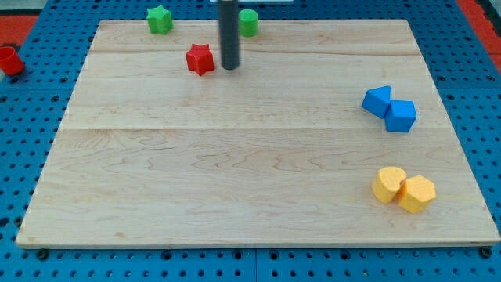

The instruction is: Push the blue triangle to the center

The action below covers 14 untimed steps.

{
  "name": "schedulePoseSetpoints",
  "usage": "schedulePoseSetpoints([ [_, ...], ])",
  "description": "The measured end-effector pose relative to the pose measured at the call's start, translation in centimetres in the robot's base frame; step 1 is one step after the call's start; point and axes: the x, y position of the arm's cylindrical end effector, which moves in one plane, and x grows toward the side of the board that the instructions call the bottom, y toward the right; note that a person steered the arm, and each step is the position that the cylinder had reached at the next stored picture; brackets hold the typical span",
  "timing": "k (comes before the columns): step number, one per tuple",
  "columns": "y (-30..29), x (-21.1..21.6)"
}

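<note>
The blue triangle (376, 100) lies near the view's right edge of the wooden board (235, 172), touching a blue cube-like block (401, 116) just below and to its right. My tip (230, 67) rests on the board near the view's top, just right of a red star block (200, 59). The tip is far to the left of the blue triangle and does not touch it.
A green star block (160, 19) sits at the top left of the board. A green block (247, 22) sits behind the rod at the top edge. Two yellow blocks (389, 185) (416, 193) touch at the lower right. A red object (9, 60) lies off the board at left.
</note>
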Motion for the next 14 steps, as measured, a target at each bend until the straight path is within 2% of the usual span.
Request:
schedulePoseSetpoints([
  [1,-2.9,-0.2],
  [2,-1.1,2.6],
  [3,6.5,9.4],
  [4,19.8,7.1],
  [5,29.9,3.0],
  [6,31.5,8.8],
  [7,21.8,11.3],
  [8,8.3,8.6],
  [9,5.4,7.2],
  [10,11.4,6.4],
  [11,13.3,7.0],
  [12,19.5,2.2],
  [13,21.6,-1.3],
  [14,12.3,1.0],
])
